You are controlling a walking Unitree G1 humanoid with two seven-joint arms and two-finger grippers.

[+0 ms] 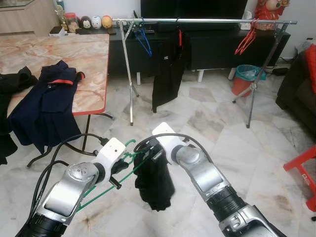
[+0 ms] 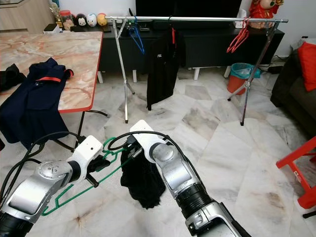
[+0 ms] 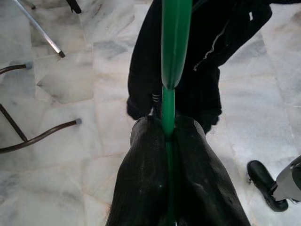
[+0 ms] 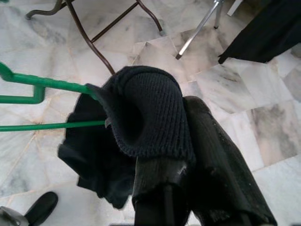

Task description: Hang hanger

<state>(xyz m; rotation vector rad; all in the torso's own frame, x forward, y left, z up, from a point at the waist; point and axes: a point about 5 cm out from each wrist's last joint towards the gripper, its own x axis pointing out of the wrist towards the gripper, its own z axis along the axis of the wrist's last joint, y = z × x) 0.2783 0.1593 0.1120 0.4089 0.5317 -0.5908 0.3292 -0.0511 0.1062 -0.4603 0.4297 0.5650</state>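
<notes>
Low in front of the robot, above the marble floor [image 1: 207, 123], both arms meet over a green hanger [image 2: 74, 190] and a black garment [image 2: 142, 180]. The left pincer [image 3: 168, 134] is closed on the hanger's green bar, its two fingers [image 3: 146, 169] pressed against it from either side. The right pincer [image 4: 186, 136] grips the garment's ribbed knit edge, which is bunched over one finger; the rest of the garment hangs down below the two pincers, clear of the floor, and one end of the hanger runs into the fabric. Beyond them stands a metal rack [image 1: 207, 20] with a blue hanger [image 1: 143, 39] near its left end, a black shirt [image 1: 168, 69] on a dark hanger near the middle, and red hangers [image 1: 245, 40] near its right end. To the left, a navy garment [image 1: 47, 103] with red trim at its collar drapes over the near edge of the marble-patterned tabletop [image 1: 74, 54]. A red bin with a teal liner [image 1: 245, 76] sits behind the rack's right leg, and a red stool [image 1: 302, 170] stands at the far right.
</notes>
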